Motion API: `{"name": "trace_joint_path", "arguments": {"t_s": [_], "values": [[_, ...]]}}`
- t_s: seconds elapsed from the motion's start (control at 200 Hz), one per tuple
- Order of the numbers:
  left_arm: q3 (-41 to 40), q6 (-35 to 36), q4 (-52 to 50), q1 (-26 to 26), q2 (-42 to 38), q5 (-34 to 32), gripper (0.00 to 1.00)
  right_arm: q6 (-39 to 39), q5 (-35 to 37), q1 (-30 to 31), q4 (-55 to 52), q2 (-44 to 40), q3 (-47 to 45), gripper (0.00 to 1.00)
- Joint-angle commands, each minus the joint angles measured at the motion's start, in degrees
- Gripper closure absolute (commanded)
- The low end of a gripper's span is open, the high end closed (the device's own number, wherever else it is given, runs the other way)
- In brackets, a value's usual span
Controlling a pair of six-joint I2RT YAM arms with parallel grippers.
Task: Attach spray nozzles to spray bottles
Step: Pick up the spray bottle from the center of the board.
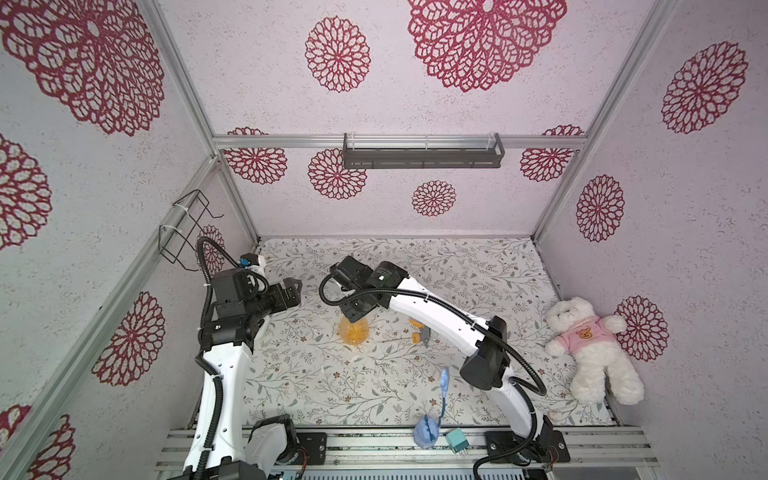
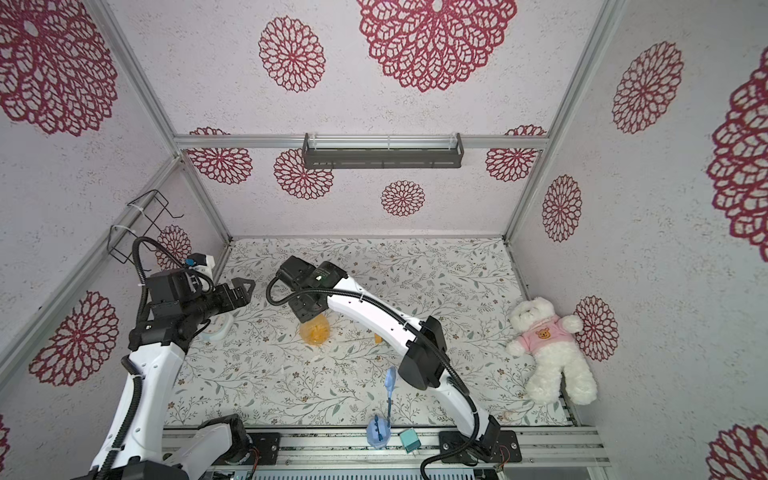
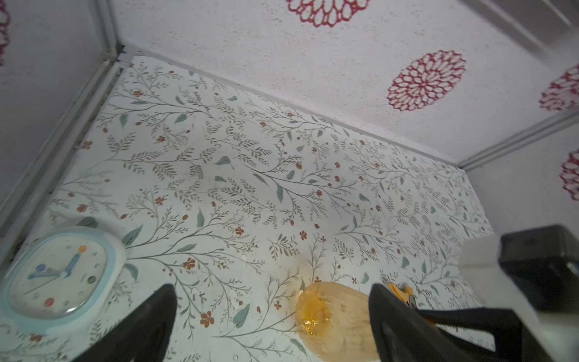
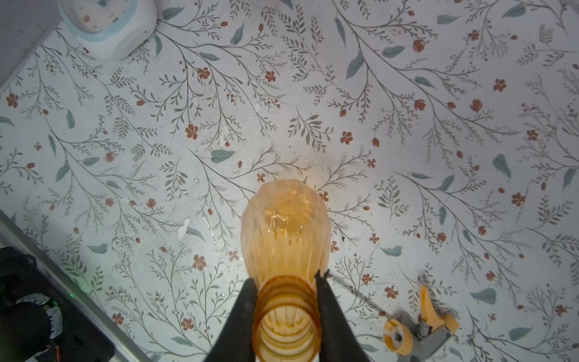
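The right gripper is clamped on the threaded neck of the orange bottle, near the middle of the table. The nozzle lies flat just beside the bottle, toward the table's right edge, with its thin tube pointing back at it. The left gripper hangs spread and empty on the bottle's other side, so it would probably have to reach past the bottle.

No text was legible. A pale label on the right arm's black joint housing was too small to read. The white plush bear's pink shirt bore only a bear-face emblem.
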Motion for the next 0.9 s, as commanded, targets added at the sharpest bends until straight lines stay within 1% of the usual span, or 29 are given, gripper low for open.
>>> {"name": "trace_joint_path", "arguments": {"t_s": [0.0, 0.17, 0.21, 0.235, 0.295, 0.335, 0.415, 0.505, 0.56, 0.656, 0.756, 0.796, 0.896], "values": [[0.2, 7.7, 8.2, -2.8, -0.6, 11.2, 0.03, -2.1, -1.3, -4.3, -1.8, -11.0, -0.6, 1.00], [0.5, 18.8, 11.9, -9.3, 2.7, 18.4, 0.03, -4.2, -6.2, -9.8, -2.6, -16.6, -1.8, 1.00], [0.1, 19.2, 13.9, -9.9, 3.6, 19.1, 0.03, -4.9, -7.4, -10.8, -3.3, -17.6, -1.8, 1.00], [-0.3, 18.1, 16.1, -10.0, 4.1, 19.8, 0.03, -5.2, -8.0, -11.4, -3.7, -18.1, -1.8, 1.00], [-1.8, 16.6, 21.5, -11.0, 5.6, 23.5, 0.03, -6.5, -9.0, -12.6, -5.1, -19.4, -1.9, 1.00], [-3.0, 16.8, 25.2, -12.8, 6.0, 23.0, 0.03, -7.2, -9.9, -13.5, -5.9, -20.0, -2.0, 1.00], [-6.4, 19.8, 31.4, -17.8, 5.7, 21.8, 0.03, -8.4, -11.1, -14.7, -6.3, -21.6, -3.1, 1.00], [-8.5, 24.2, 34.6, -23.2, 6.6, 19.2, 0.03, -9.3, -13.5, -15.6, -5.1, -23.1, -4.6, 1.00], [-9.4, 26.0, 36.5, -25.1, 8.0, 19.4, 0.03, -9.7, -14.8, -15.8, -4.6, -23.5, -5.0, 1.00], [-10.8, 27.4, 40.4, -26.9, 10.4, 21.1, 0.03, -10.4, -17.2, -15.8, -4.8, -23.3, -5.1, 1.00], [-11.2, 30.8, 40.8, -28.0, 12.5, 23.0, 0.03, -11.4, -18.9, -15.8, -5.0, -23.1, -5.1, 1.00], [-12.1, 31.9, 42.4, -28.2, 13.1, 23.3, 0.03, -12.0, -19.9, -15.8, -4.9, -23.1, -5.0, 1.00], [-13.1, 32.0, 46.4, -28.3, 15.3, 25.2, 0.03, -12.7, -22.1, -15.7, -3.8, -23.6, -5.4, 1.00]]}}
